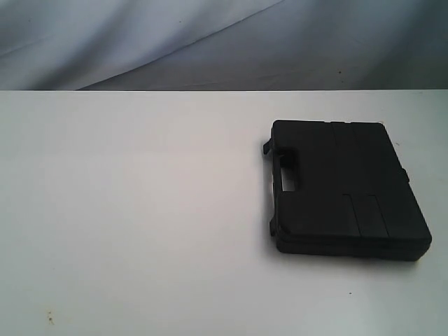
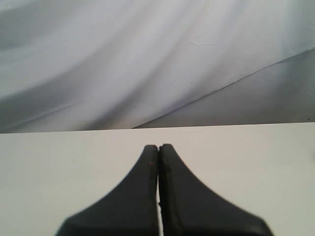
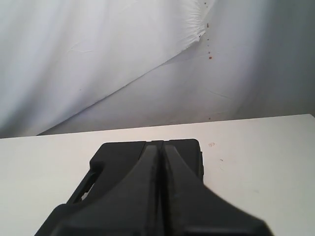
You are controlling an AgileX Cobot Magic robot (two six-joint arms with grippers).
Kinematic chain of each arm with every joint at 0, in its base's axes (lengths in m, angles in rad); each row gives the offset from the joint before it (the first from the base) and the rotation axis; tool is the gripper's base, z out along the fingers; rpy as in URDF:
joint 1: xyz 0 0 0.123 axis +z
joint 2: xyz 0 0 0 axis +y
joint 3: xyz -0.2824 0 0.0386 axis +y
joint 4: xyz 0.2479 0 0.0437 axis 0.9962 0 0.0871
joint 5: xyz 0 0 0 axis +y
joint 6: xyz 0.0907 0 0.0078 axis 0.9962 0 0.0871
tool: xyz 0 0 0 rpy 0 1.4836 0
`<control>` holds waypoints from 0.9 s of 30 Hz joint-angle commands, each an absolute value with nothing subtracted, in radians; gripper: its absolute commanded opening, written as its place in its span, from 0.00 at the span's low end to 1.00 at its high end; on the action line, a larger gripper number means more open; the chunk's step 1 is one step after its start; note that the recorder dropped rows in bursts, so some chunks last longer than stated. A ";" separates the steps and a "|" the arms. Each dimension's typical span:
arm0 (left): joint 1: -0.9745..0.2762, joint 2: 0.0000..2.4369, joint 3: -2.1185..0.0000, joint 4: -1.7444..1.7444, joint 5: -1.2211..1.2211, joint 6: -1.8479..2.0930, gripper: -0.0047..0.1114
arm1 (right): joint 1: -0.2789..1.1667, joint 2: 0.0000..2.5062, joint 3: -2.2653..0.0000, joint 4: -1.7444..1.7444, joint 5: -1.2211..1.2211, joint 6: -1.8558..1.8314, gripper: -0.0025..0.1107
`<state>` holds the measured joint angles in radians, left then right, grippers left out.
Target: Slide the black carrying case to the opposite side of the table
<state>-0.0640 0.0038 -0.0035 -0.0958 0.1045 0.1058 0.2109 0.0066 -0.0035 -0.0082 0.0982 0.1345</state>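
The black carrying case [image 1: 344, 187] lies flat on the right side of the white table [image 1: 140, 210], its handle cut-out facing left. Neither arm shows in the exterior view. In the right wrist view my right gripper [image 3: 161, 146] is shut with nothing between its fingers; the black carrying case [image 3: 118, 157] sits behind and below them, handle to one side. The tips do not touch the case. In the left wrist view my left gripper [image 2: 158, 147] is shut and empty over bare table [image 2: 59, 167], with no case in sight.
A grey-white cloth backdrop [image 1: 210, 42] hangs behind the table's far edge. A few small specks [image 1: 49, 318] mark the tabletop near the front left. The table's far right corner [image 3: 307, 118] shows in the right wrist view.
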 commanded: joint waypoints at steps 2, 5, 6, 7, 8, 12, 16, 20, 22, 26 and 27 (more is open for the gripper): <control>-0.072 0.000 0.000 -0.095 0.103 0.107 0.04 | 0.208 0.000 0.000 -0.024 0.113 0.128 0.02; -0.072 0.000 0.000 -0.095 0.103 0.107 0.04 | 0.208 0.000 0.000 -0.022 0.113 0.124 0.02; -0.072 0.000 0.000 -0.095 0.103 0.107 0.04 | 0.208 0.000 0.000 -0.010 0.111 0.107 0.02; -0.072 0.000 0.000 -0.095 0.103 0.107 0.04 | 0.208 0.000 0.000 0.012 0.111 0.082 0.02; -0.072 0.000 0.000 -0.095 0.103 0.107 0.04 | 0.208 0.000 0.000 0.033 0.110 0.055 0.02; -0.072 0.000 0.000 -0.095 0.103 0.107 0.04 | 0.208 0.000 0.000 0.062 0.110 0.022 0.02; -0.072 0.000 0.000 -0.095 0.103 0.107 0.04 | 0.208 0.000 0.000 0.046 0.114 0.022 0.02; -0.072 0.000 0.000 -0.095 0.103 0.107 0.04 | 0.208 0.000 0.000 0.046 0.121 0.024 0.02; -0.072 0.000 0.000 -0.095 0.103 0.107 0.04 | 0.208 0.000 0.000 0.046 0.121 0.024 0.02; -0.072 0.000 0.000 -0.095 0.103 0.107 0.04 | 0.208 0.000 0.000 0.046 0.121 0.024 0.02; -0.072 0.000 0.000 -0.095 0.103 0.107 0.04 | 0.208 0.000 0.000 0.046 0.121 0.024 0.02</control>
<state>-0.0640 0.0038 -0.0035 -0.0958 0.1061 0.1058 0.2109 0.0066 -0.0035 0.0497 0.1176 0.0286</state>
